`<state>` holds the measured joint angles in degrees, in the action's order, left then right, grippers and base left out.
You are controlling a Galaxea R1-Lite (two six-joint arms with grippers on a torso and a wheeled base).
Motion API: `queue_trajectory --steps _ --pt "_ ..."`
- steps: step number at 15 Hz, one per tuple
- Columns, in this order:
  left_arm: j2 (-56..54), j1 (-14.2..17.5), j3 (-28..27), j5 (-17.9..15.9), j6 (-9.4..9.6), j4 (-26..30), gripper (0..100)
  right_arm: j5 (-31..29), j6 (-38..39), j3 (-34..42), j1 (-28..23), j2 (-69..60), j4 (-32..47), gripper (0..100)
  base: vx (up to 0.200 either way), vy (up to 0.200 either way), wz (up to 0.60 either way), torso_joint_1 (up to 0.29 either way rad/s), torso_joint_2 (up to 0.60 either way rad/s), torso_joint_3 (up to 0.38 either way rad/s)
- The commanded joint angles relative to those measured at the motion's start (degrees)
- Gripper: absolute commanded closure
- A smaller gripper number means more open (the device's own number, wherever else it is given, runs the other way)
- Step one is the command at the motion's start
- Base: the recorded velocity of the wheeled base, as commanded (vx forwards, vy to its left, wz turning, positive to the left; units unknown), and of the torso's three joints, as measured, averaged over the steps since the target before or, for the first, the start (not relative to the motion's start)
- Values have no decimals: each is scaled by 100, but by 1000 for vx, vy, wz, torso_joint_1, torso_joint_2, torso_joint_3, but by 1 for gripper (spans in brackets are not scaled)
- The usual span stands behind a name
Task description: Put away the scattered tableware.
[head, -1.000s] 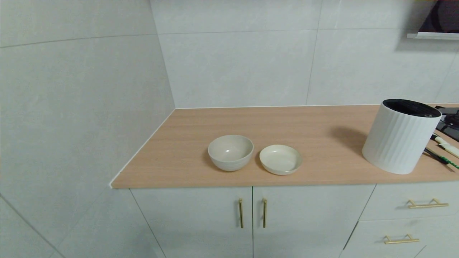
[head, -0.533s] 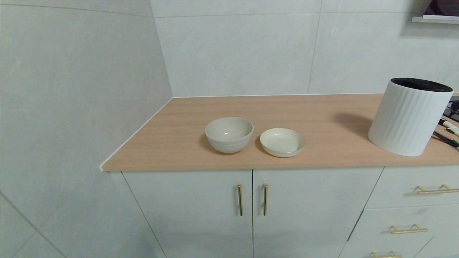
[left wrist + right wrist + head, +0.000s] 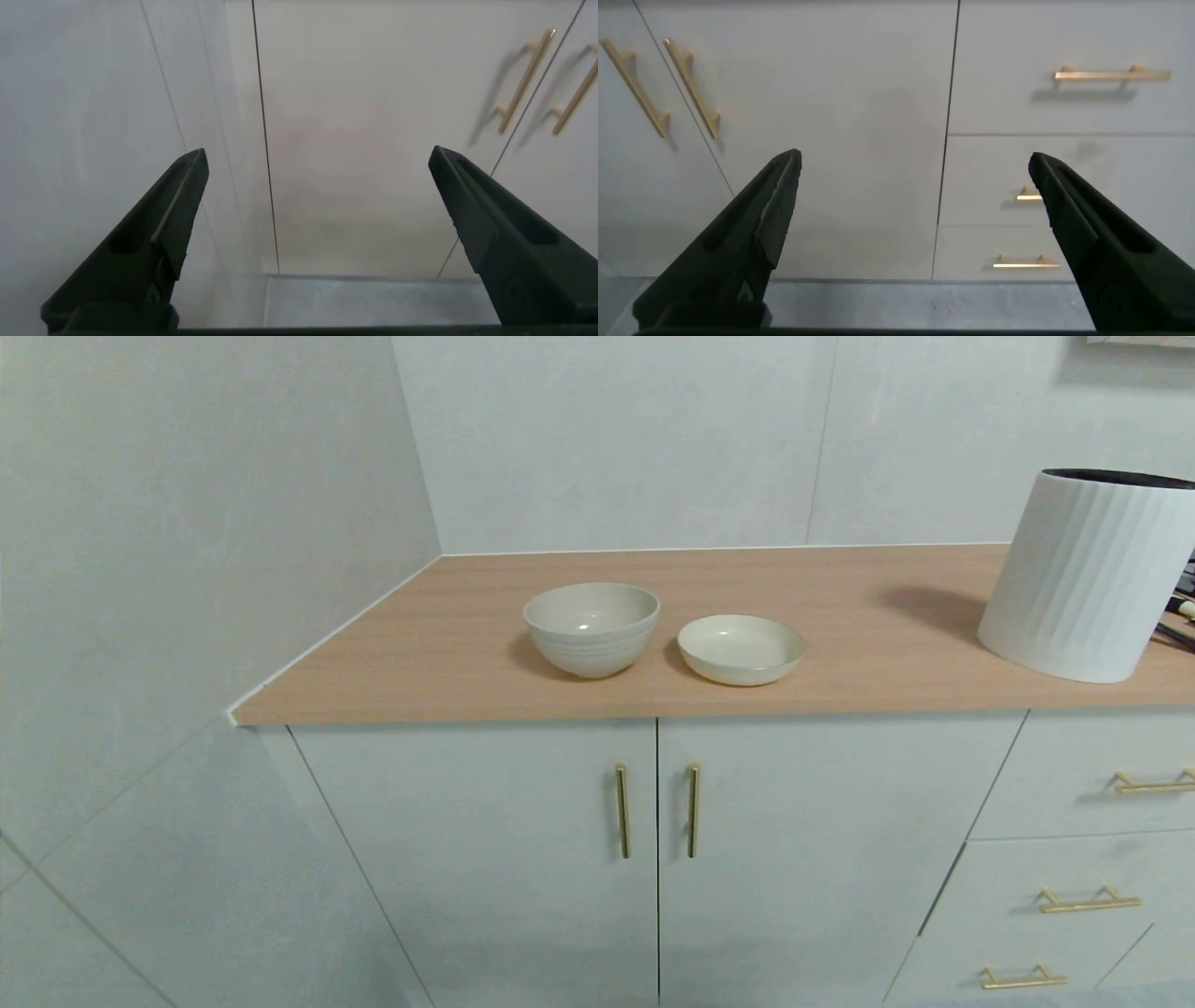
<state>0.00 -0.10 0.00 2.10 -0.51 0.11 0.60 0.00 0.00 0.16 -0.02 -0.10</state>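
A deep cream bowl [image 3: 592, 627] and a shallow cream dish [image 3: 740, 649] sit side by side near the front edge of the wooden countertop [image 3: 448, 644]. My left gripper [image 3: 318, 187] is open, low in front of the white cabinet door [image 3: 374, 140], with nothing between its fingers. My right gripper [image 3: 915, 187] is open too, facing the cabinet front where the doors meet the drawers [image 3: 1064, 140]. Both grippers hang well below the countertop.
A tall white ribbed container [image 3: 1088, 574] stands at the right of the counter, with utensils [image 3: 1178, 621] behind it. Below are two cabinet doors with gold handles [image 3: 656, 809] and drawers [image 3: 1088, 803] at the right. A tiled wall closes off the left side.
The head camera has dropped or tilted down, so the counter and bowls sit higher in view and more of the cabinet front shows. The bowl and dish stay in place.
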Motion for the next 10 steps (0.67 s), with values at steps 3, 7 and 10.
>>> queue_trajectory --steps 3,7,10 --pt "9 1 0 1 -2 -11 0 2 0 0 2 2 1 0 0 0 0 -159 463 297" --pt "9 1 0 1 -2 -2 0 2 0 0 2 2 -8 0 0 0 0 -134 449 315" --pt "9 1 0 1 -2 -2 0 2 0 0 2 2 -8 0 0 0 0 -59 235 177"
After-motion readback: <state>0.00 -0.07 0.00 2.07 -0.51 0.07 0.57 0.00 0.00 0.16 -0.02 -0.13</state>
